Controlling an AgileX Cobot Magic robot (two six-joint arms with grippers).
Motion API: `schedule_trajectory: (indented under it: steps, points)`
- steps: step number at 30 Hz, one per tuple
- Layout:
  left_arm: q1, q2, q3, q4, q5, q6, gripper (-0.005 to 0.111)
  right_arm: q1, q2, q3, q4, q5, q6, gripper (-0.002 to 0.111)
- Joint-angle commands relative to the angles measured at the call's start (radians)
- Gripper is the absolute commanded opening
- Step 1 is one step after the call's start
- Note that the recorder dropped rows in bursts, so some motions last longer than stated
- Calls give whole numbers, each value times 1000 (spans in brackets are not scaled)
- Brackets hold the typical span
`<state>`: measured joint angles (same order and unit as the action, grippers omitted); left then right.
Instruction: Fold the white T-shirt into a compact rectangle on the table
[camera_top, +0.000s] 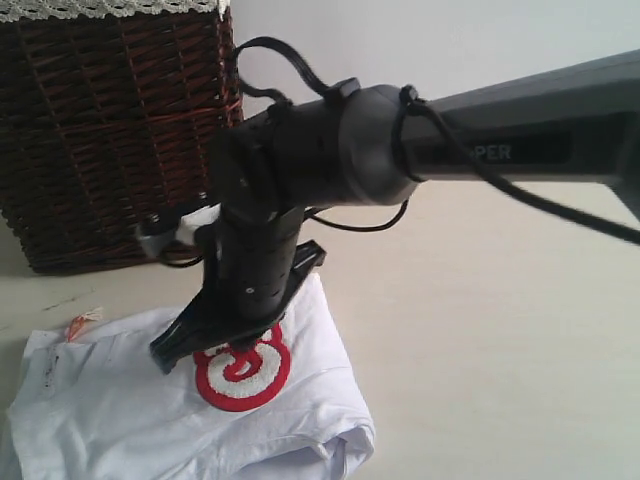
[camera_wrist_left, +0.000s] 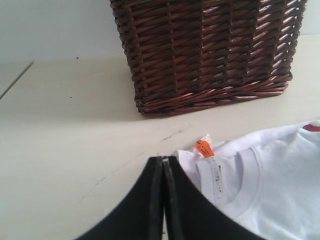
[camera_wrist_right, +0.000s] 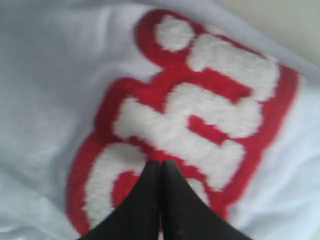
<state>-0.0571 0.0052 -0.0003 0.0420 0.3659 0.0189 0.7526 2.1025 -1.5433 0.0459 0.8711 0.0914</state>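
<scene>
Right wrist view: right claw (camera_wrist_right: 160, 165) clenched over the red-outlined lettering (camera_wrist_right: 200, 100) on the white T-shirt (camera_wrist_right: 45, 75).

white T-shirt (camera_top: 110, 400): cut off by lower edge of exterior view.
lettering (camera_wrist_right: 200, 115): blurred close up, partly out of frame; mostly behind right arm (camera_top: 300, 170) in exterior view.
right tool (camera_wrist_right: 160, 170): tips alone in frame; fabric pinched or not, impossible to tell.
left tool (camera_wrist_left: 163, 167): base cut by picture edge.
wicker basket (camera_top: 110, 130): top and left side out of frame.
orange tag (camera_wrist_left: 203, 148): print too small to read.
</scene>
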Motion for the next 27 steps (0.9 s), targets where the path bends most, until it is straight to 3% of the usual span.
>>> schedule_trajectory:
  steps: [1,4,14,27]
  points:
    - [4,-5,0,2,-10,4,1,94,56,0,-89,-30,19,0]
    - [4,-5,0,2,-10,4,1,31,149,0,-224,51,127,0]
    - [4,-5,0,2,-10,4,1,-332,148,28,-207,59,86,0]
    - [4,-5,0,2,-8,4,1,-616,133,92,-282,68,93,0]
